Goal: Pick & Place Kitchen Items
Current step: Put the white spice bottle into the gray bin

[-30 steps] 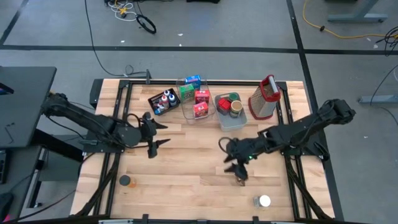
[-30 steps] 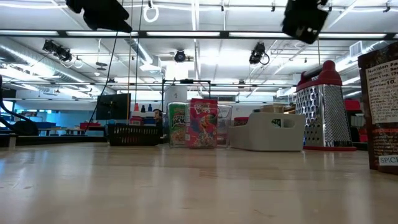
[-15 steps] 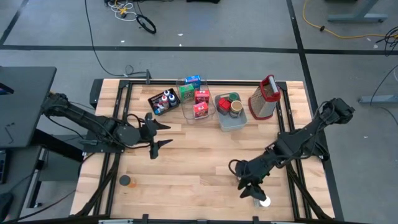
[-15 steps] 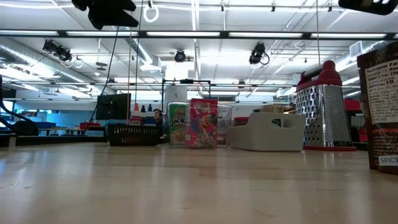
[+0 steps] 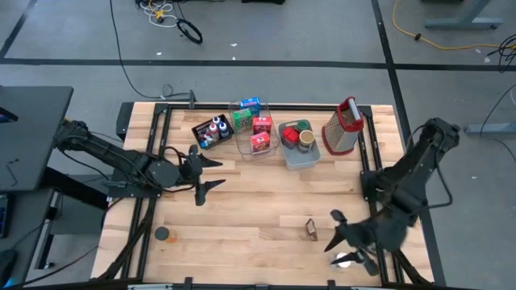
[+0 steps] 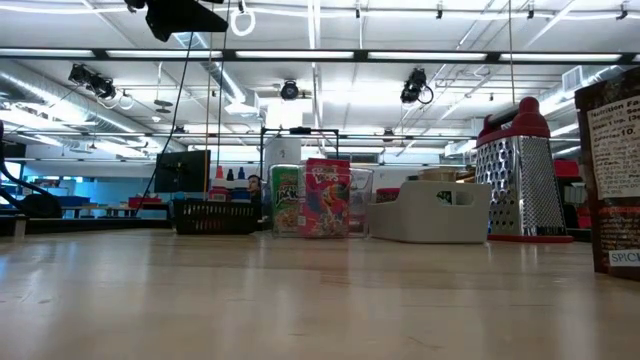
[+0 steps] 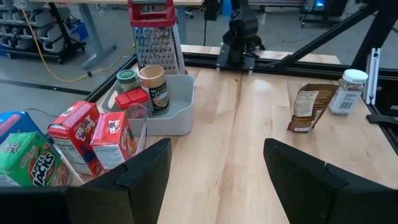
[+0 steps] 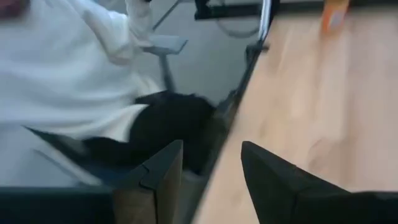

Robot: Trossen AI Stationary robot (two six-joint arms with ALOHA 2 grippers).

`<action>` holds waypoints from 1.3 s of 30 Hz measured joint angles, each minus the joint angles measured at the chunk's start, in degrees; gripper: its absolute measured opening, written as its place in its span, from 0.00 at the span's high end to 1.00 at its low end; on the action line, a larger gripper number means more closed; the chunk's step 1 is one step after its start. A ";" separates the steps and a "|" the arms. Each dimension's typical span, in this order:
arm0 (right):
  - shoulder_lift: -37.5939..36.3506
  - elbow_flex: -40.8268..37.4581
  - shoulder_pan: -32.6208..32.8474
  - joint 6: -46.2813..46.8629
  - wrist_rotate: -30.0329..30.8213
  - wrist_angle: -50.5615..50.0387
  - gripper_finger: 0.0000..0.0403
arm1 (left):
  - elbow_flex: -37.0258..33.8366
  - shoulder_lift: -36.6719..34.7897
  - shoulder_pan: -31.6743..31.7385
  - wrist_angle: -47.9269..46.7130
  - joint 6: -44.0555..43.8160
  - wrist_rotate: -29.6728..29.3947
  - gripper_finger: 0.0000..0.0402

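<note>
While the right gripper is hanging over the near right corner of the table, its fingers are standing apart around nothing, and the white-capped jar is sitting just beside them at the table's front edge. Judging from this, the step in hand is reaching for the brown spice packet, and doing it well is asking for the fingers to be straddling the packet squarely before closing, coming down slowly so the jar is not getting knocked off the edge so close by. The brown spice packet is standing nearby, a little farther in, and is the thing to reach for. The right arm is folding back sharply from its base at the right side of the table, its wrist turning toward the front edge; its wrist view is looking past the table edge at a person in a white top. The left gripper is waiting over the left middle of the table with fingers spread wide and holding nothing, its arm stretching in from the left. The small boxes are already sitting in the clear bin, the cans in the grey tray, beside the grater, and a small dark jar is resting near the front left.
</note>
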 joint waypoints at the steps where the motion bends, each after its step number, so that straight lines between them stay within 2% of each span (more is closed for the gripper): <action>1: -0.12 0.00 1.44 -2.83 3.17 -0.06 0.57 | 0.00 0.00 0.00 0.00 0.00 -0.03 0.34; 4: 0.46 0.00 4.29 -4.21 12.16 0.13 0.58 | 0.00 0.00 0.00 0.00 -0.35 -1.22 0.34; 8: 1.56 0.00 4.65 -6.11 22.15 -1.36 0.58 | 0.00 0.00 0.00 -0.02 -1.61 -2.89 0.34; 12: 2.03 0.00 3.79 -19.11 29.72 -4.17 0.58 | 0.00 0.00 0.00 -0.02 -1.60 -3.80 0.34; 15: 2.03 0.00 3.74 -26.61 32.02 -5.12 0.58 | 0.00 0.00 0.00 -0.04 -2.85 -6.36 0.34; 18: 2.03 0.00 3.78 -28.09 32.98 -3.61 0.58 | 0.00 0.00 0.02 -0.10 -3.23 -6.72 0.34; 24: 2.03 0.00 3.75 -19.69 31.90 -2.06 0.58 | 0.00 0.00 0.02 -0.11 -3.28 -6.76 0.34; 32: 2.03 0.00 1.72 -21.16 30.47 -0.94 0.58 | 0.00 -0.02 0.00 -0.09 -5.10 -7.25 0.34; 39: 2.05 0.00 1.57 -15.15 25.42 -3.43 0.49 | 0.00 -0.02 0.02 -0.09 -6.73 -7.29 0.34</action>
